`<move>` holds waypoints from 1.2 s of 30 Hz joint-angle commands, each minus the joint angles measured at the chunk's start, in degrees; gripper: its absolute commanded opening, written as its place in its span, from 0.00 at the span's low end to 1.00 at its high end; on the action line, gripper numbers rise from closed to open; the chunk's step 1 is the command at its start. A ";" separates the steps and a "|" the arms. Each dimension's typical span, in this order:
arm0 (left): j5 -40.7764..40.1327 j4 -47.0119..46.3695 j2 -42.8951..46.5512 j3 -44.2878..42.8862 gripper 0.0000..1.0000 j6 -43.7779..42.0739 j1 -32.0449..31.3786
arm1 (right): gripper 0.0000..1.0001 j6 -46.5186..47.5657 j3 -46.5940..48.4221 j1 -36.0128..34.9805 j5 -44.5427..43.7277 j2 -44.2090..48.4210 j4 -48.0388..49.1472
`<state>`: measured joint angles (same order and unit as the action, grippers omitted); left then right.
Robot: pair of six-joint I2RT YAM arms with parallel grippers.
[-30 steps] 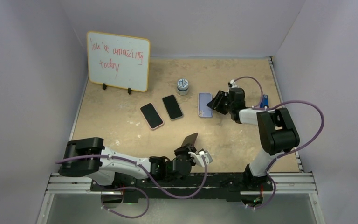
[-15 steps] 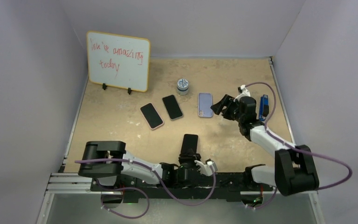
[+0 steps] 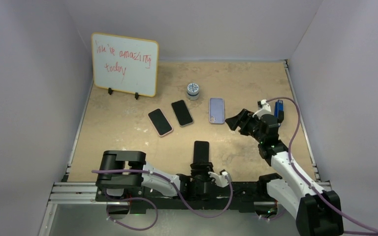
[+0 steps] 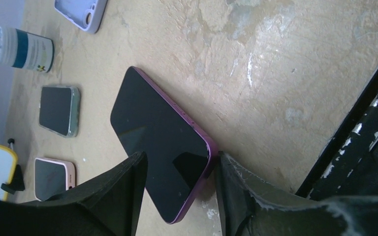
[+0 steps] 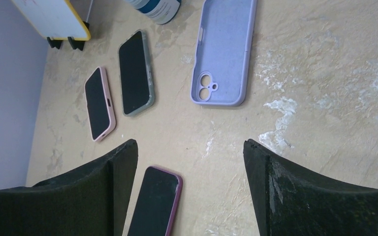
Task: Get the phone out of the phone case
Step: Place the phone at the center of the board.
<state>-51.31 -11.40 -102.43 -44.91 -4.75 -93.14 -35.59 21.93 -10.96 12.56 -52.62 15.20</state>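
A purple phone (image 3: 201,150) lies flat on the table, screen up, out of its case; it also shows in the left wrist view (image 4: 157,137) and the right wrist view (image 5: 155,204). The empty lavender case (image 3: 216,110) lies inside up further back, clear in the right wrist view (image 5: 225,51). My left gripper (image 4: 179,157) straddles the phone's near end, jaws apart; the right finger touches the phone's edge and the left finger hangs over the screen. It sits low at the near edge (image 3: 202,172). My right gripper (image 5: 189,145) is open and empty, right of the case (image 3: 234,121).
A pink-cased phone (image 3: 160,122) and a green-cased phone (image 3: 182,112) lie left of the case. A small jar (image 3: 193,90) stands behind them. A whiteboard (image 3: 124,64) stands back left. A blue object (image 3: 279,107) lies near the right edge.
My left gripper lowered the tilted phone flat onto the table and the arm drew back. My right arm pulled away from the case, right and nearer.
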 commanded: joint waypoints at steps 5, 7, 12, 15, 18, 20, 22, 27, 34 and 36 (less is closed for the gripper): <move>-1.00 8.64 -0.15 -3.62 0.60 11.13 -0.22 | 0.82 -0.22 -2.08 -0.11 2.37 7.95 -4.11; -1.18 10.90 -0.26 -4.25 0.62 13.09 -0.03 | 0.83 -0.07 -2.38 -0.11 2.46 9.28 -4.65; 1.83 14.21 0.42 -5.05 0.64 16.01 0.13 | 0.84 0.22 -3.56 -0.16 2.93 11.15 -4.48; 4.04 16.52 1.83 -5.20 0.65 18.82 0.42 | 0.84 0.11 -4.08 -0.11 3.61 11.57 -3.84; 6.57 17.87 5.64 -4.71 0.66 20.77 0.42 | 0.85 0.31 -4.41 -0.11 4.20 11.66 -3.04; 8.65 16.97 9.61 -3.74 0.67 21.07 0.42 | 0.85 0.26 -4.87 -0.13 4.57 11.64 -2.03; 10.75 15.29 13.72 -2.54 0.70 20.68 0.81 | 0.85 0.35 -5.70 -0.17 5.27 11.66 -0.17; 17.25 14.06 23.35 0.88 0.72 22.85 6.32 | 0.86 -1.31 -10.34 -0.13 7.56 11.46 9.74; 17.72 18.07 35.53 4.20 0.81 31.84 20.30 | 0.89 -7.18 -16.12 -0.11 10.02 8.02 21.90; 17.05 20.03 37.50 4.09 0.83 33.30 24.42 | 0.90 -8.41 -16.88 -0.11 10.65 7.42 23.98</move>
<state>-33.71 5.56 -69.10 -41.30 22.48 -74.50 -39.88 6.92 -10.96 20.45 -43.97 29.23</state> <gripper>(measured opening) 0.808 0.890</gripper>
